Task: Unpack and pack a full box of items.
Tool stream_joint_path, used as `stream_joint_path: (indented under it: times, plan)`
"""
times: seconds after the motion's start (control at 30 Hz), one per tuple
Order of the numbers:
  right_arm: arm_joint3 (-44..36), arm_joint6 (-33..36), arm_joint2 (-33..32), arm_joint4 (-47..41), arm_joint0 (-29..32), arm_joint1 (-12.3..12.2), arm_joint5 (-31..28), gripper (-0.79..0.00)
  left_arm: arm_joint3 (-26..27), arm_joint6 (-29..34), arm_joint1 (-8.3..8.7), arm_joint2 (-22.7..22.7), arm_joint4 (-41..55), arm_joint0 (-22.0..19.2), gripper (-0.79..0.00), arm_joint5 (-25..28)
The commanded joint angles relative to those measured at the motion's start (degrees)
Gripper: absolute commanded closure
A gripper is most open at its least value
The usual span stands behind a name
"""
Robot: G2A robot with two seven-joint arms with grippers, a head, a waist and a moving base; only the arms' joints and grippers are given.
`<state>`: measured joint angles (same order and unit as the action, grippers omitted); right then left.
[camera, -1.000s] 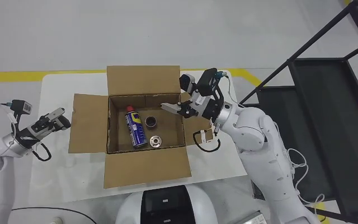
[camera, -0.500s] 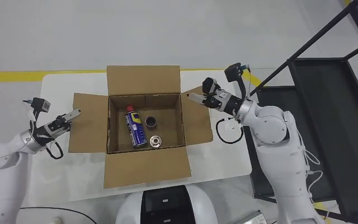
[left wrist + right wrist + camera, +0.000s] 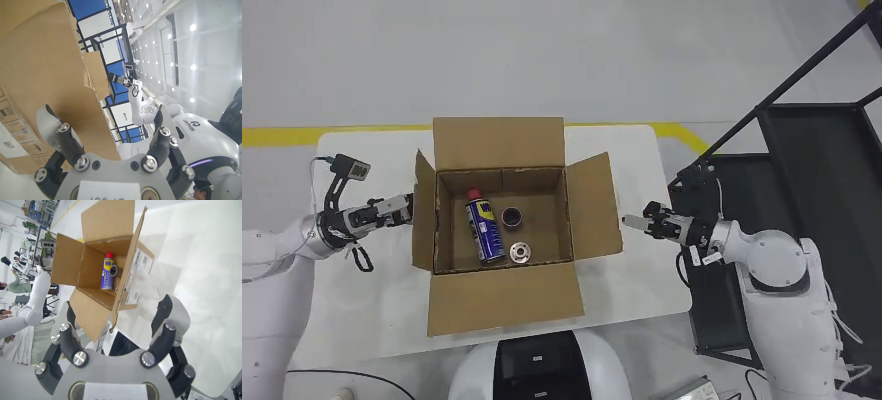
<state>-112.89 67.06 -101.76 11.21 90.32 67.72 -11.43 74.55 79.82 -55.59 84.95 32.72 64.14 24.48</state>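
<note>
Now both pairs stand released: my left jaws just outside the upright left flap [image 3: 423, 228] of the cardboard box [image 3: 504, 298] mid-desk, my right jaws farther off its tilted right flap [image 3: 594, 212], the spray can [image 3: 482, 231] lying inside, cap toward the desk's far edge.

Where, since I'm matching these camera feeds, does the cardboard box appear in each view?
Top view: cardboard box at the centre of the table, flaps open.
Left wrist view: its outer wall, close beside the left end effector.
Right wrist view: open interior, just beyond the right end effector.
Shared landmark: the right end effector, near a side flap throughout.
</note>
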Motion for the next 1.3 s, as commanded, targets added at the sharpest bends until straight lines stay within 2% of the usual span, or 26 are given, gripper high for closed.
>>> stream_joint_path:
  times: [0.0,0.13,0.3,0.43,0.63,0.97,1.13,1.27]
  plan:
    - [-1.36,1.62,-0.11,-2.49,1.68,-0.18,0.22,-0.785,-0.84,0.11,-0.27,-2.2,-0.55,-1.19,-0.785,-0.14]
    - [-2.25,1.61,1.61,-4.12,2.98,-0.37,0.41,-0.785,-3.51,0.15,-0.9,-6.28,-1.54,-3.48,-0.785,-0.18]
    - [1.27,-2.22,6.63,-1.53,0.57,-0.39,0.09,-0.785,-6.75,-0.67,-1.44,-9.56,-2.71,-5.76,-0.785,0.64]
    - [2.32,-3.66,10.54,-1.64,-2.27,-0.38,-0.69,-0.785,-8.47,-1.41,-1.18,-8.82,-2.38,-6.17,-0.785,1.39]
    - [1.25,-4.14,15.95,-9.5,-5.7,-0.15,-1.76,-0.785,-8.57,-1.46,-1.14,-8.64,-2.3,-6.15,-0.785,1.44]
    - [9.36,-1.91,28.68,-4.31,-14.97,0.27,-5.05,-0.785,-8.57,-1.46,-1.14,-8.64,-2.3,-6.15,-0.785,1.44]
    - [12.0,-2.38,30.39,-2.5,-17.37,0.15,-5.28,-0.785,-8.57,-1.46,-1.14,-8.64,-2.3,-6.15,-0.785,1.44]
    - [10.88,-3.21,27.7,-4.12,-16.78,-0.41,-4.97,-0.785,-8.57,-1.46,-1.14,-8.64,-2.3,-6.15,-0.785,1.44]
